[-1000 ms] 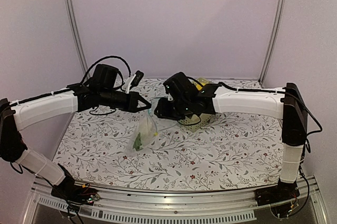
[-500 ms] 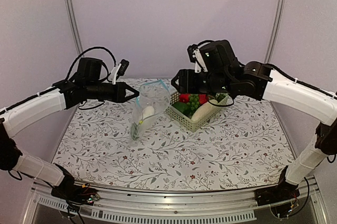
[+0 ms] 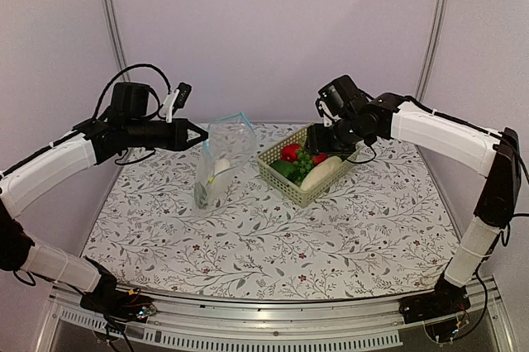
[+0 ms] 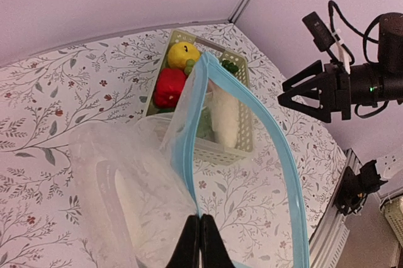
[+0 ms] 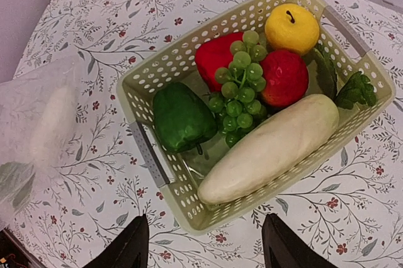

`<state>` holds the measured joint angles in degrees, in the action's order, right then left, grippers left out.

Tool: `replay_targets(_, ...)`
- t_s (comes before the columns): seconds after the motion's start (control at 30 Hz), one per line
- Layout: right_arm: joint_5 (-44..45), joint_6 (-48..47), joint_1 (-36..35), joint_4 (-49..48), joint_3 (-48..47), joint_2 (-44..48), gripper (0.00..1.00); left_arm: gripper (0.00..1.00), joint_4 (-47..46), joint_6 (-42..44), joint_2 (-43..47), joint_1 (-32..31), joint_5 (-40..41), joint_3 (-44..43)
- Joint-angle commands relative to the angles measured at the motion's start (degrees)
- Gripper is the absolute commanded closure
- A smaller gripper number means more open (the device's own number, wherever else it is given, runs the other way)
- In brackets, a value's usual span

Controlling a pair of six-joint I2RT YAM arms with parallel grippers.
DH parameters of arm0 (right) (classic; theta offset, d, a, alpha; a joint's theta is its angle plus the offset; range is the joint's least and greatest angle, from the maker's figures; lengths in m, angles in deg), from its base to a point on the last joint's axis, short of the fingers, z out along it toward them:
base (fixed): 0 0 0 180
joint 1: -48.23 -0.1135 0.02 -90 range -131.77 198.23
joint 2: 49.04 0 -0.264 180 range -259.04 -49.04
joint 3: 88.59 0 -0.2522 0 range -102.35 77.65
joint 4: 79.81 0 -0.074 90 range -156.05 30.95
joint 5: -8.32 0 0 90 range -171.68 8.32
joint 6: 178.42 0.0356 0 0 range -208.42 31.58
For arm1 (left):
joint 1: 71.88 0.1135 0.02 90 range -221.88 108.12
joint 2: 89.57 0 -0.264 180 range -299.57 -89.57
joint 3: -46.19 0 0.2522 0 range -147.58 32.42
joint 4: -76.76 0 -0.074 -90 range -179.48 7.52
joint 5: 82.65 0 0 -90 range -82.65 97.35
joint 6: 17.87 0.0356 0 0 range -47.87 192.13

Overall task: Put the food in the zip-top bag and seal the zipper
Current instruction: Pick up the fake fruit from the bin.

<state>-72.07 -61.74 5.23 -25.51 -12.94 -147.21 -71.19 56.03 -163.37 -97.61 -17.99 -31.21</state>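
Observation:
The see-through zip-top bag (image 3: pixel 216 162) hangs over the table's left centre, mouth gaping. My left gripper (image 4: pixel 199 221) is shut on its light-blue zipper (image 4: pixel 186 123) and holds it up; seen from above, this gripper (image 3: pixel 201 134) sits at the bag's left rim. A white piece (image 3: pixel 221 172) and something green (image 3: pixel 201 197) lie in the bag. My right gripper (image 5: pixel 204 243) is open and holds nothing, hovering above the basket. The remaining food is a white radish (image 5: pixel 271 148), yellow apple (image 5: pixel 291 27), red pieces (image 5: pixel 284 76), grapes (image 5: pixel 242 85), green pepper (image 5: pixel 181 117) and a leafy piece (image 5: pixel 356 89).
The pale green lattice basket (image 5: pixel 189 48) with grey handles holds that food, standing right of the bag (image 3: pixel 277 178) on the flower-patterned tablecloth. Purple walls and metal posts close in the back and sides.
My right gripper left the bag's mouth, swung up and right to above the basket, and its jaws widened. My left gripper lifted the bag up and leftward. A white piece now shows inside the bag.

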Motion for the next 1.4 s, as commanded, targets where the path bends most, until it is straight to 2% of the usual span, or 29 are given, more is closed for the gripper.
replay_targets(0.0, -1.6, -2.2, 2.2, 2.1, -3.1, -5.1, 0.39, 1.00, 0.6, -0.1, 1.7, 1.6, 2.6, 1.6)
replay_targets(0.63, -0.1, -2.2, 5.9, -3.1, -10.5, -23.8, 0.52, 1.00, 1.5, 0.9, 4.1, 2.1, 4.6, 1.8)
replay_targets(0.9, 2.3, -2.5, 6.1, -4.5, -12.8, -27.9, 0.58, 1.00, 1.4, 0.5, 3.4, 2.1, 4.0, 1.8)
replay_targets(1.37, 3.8, -2.4, 6.7, -4.8, -16.5, -33.1, 0.60, 1.00, 1.4, 0.5, 3.4, 2.1, 4.0, 1.8)
